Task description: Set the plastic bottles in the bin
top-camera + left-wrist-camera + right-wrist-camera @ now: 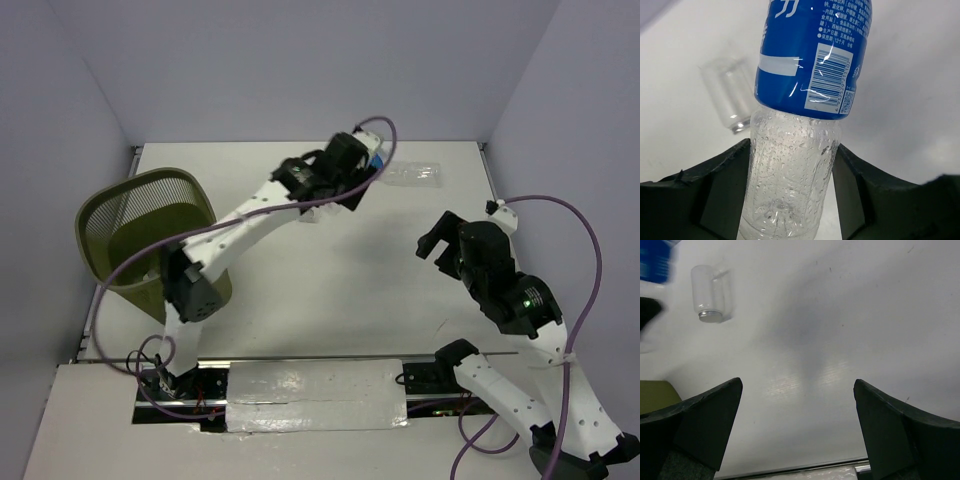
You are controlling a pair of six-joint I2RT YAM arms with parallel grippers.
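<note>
Two bottles: a blue-labelled bottle clamped in the left gripper at upper centre, a clear bottle lying beside it. One olive bin at left; the right gripper has its fingers apart.

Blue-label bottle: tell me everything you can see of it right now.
The blue-label bottle is clear crinkly plastic with droplets inside. Its clear end sits between the fingers of the left gripper, which meet both its sides. A blue wrap with a white band, print and a barcode covers the part beyond them. No cap shows. Whether it rests on the table cannot be told. Another clear bottle lies apart nearby.
</note>
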